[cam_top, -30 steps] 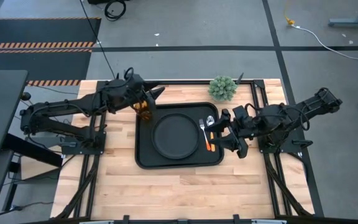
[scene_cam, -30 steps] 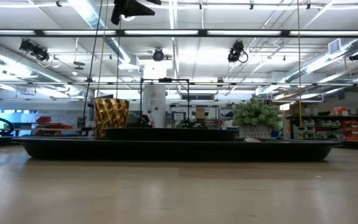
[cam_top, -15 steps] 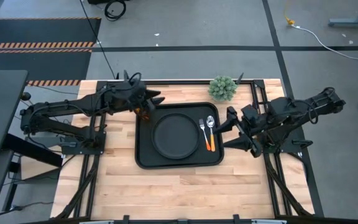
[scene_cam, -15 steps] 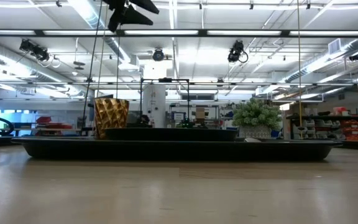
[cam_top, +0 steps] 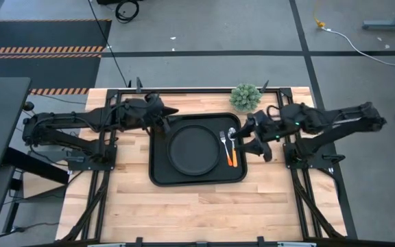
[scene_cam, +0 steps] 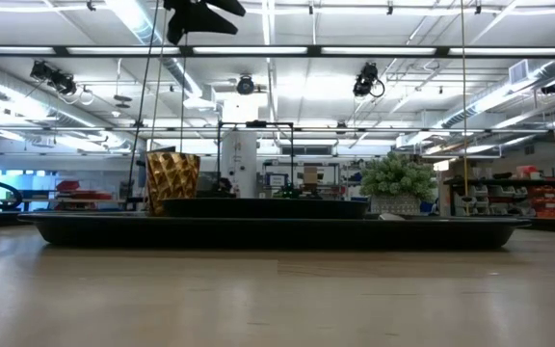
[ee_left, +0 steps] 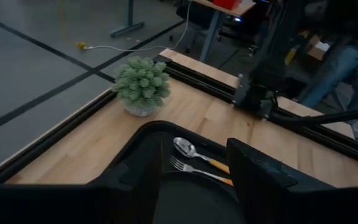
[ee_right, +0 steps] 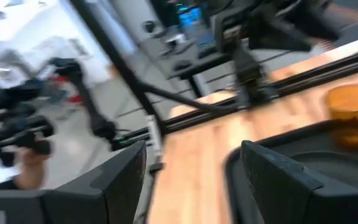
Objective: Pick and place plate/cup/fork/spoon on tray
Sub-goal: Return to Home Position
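Note:
The black tray (cam_top: 197, 180) lies at the table's middle. The round dark plate (cam_top: 193, 149) rests flat on it. The fork (cam_top: 223, 145) and the spoon (cam_top: 232, 137), both orange-handled, lie side by side on the tray's right part. The amber cup (scene_cam: 172, 180) stands upright at the tray's far left corner and also shows in the right wrist view (ee_right: 352, 112). My left gripper (cam_top: 169, 113) is open and empty, high above the cup. My right gripper (cam_top: 250, 137) is open and empty, just off the tray's right edge beside the cutlery.
A spiky green plant (cam_top: 245, 97) stands at the table's far edge, beyond the tray's far right corner. Bare wood lies between the tray and the table's near edge. A person's hand (ee_right: 30, 155) shows in the room beyond the table.
My right gripper has drawn back from the tray toward the table's right edge, then swung toward the far edge and back to the tray's right rim, staying open. My left gripper has turned a little, high above the cup. The cup, plate, fork and spoon have stayed still.

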Tool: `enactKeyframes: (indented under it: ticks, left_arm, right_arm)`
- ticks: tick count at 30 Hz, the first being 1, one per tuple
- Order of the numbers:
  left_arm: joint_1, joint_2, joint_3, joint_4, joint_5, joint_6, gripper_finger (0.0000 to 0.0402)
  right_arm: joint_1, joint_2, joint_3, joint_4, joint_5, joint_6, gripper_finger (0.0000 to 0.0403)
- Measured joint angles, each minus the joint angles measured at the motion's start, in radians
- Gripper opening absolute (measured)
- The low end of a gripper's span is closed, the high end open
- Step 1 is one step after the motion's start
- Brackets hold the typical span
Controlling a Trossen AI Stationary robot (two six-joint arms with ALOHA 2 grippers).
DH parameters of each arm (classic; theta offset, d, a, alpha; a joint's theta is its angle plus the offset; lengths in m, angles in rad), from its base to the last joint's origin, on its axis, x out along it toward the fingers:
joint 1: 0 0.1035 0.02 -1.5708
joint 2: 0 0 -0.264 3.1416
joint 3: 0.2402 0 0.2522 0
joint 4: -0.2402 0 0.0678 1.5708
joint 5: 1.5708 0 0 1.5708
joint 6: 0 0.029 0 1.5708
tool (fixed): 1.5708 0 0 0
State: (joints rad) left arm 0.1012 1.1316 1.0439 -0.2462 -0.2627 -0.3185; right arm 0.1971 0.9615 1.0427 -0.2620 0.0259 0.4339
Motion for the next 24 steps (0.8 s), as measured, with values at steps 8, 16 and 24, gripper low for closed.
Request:
enactKeyframes:
  ticks: [8, 16, 24]
  left_arm:
    - [-0.028, 0.000, 0.000, 0.000, -0.034, -0.003, 0.0183]
    - [-0.028, 0.000, 0.000, -0.045, -0.036, -0.011, 0.0183]
    - [-0.028, 0.000, 0.000, -0.055, -0.097, -0.010, 0.0183]
  right_arm:
    - [-0.273, -0.003, -0.252, 0.369, -0.468, 0.098, 0.0268]
    - [-0.499, -0.146, -0.377, 0.510, -0.695, 0.124, 0.0268]
    - [-0.533, -0.473, -0.441, 0.356, -0.568, -0.017, 0.0268]
